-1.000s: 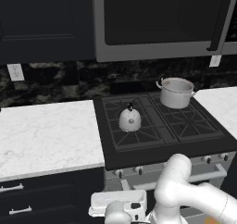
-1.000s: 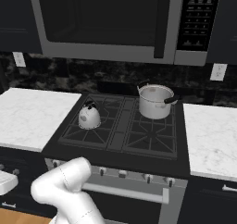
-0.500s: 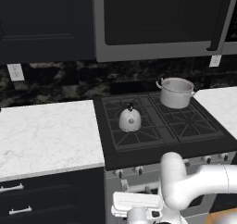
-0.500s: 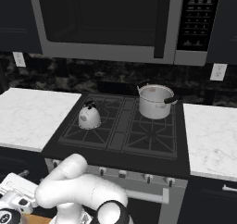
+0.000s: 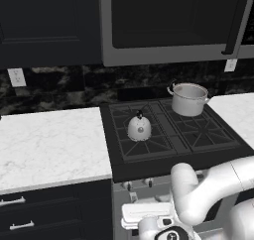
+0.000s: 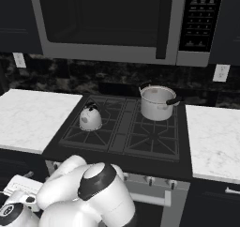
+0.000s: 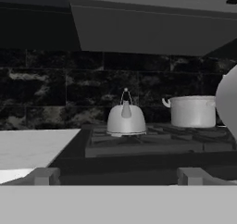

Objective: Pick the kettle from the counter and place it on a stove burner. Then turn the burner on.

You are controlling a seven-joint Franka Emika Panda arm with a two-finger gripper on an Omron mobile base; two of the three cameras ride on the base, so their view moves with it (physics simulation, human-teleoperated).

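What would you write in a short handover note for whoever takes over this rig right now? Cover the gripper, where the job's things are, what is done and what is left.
Gripper: open, empty, held low in front of the stove, facing it.
Kettle: upright on the front-left stove burner, clear of the counter.
Steel pot: on the back-right burner, apart from the kettle.
Done: kettle placed on a burner.
Left: turn that burner on. The knobs line the stove's front edge; which one serves the kettle's burner cannot be told from here.
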